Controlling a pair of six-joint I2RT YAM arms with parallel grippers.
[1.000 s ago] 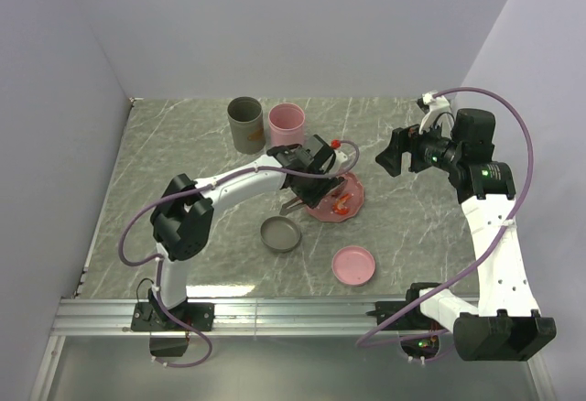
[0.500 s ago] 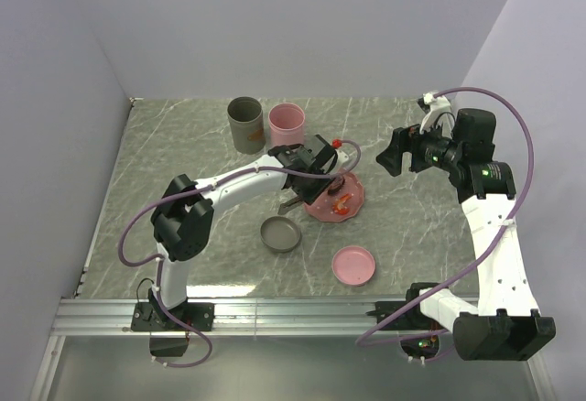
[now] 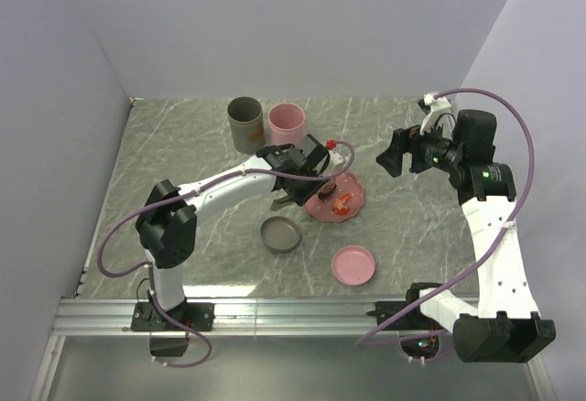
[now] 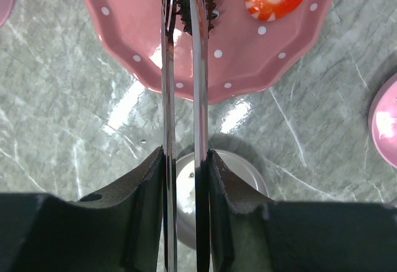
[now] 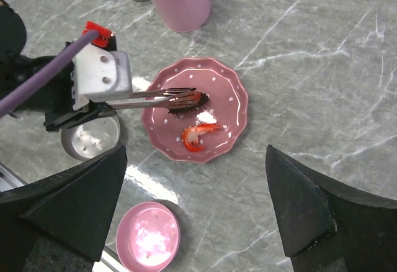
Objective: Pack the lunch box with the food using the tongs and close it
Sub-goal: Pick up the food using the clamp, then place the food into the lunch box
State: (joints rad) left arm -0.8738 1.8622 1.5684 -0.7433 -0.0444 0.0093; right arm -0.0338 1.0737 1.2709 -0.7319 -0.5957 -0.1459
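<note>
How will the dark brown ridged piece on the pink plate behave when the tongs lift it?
The dark brown piece looks small, so it is probably light. Its jagged edges should give the tongs some bite, so slipping seems unlikely. Being oblong, it may pivot between the narrow tips.

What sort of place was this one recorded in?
Probably a robot lab test cell, not a kitchen: plain walls box in a marble-patterned table, both arms are bolted to a metal rail at its near edge, and the shrimp on the pink plate looks like toy food.
</note>
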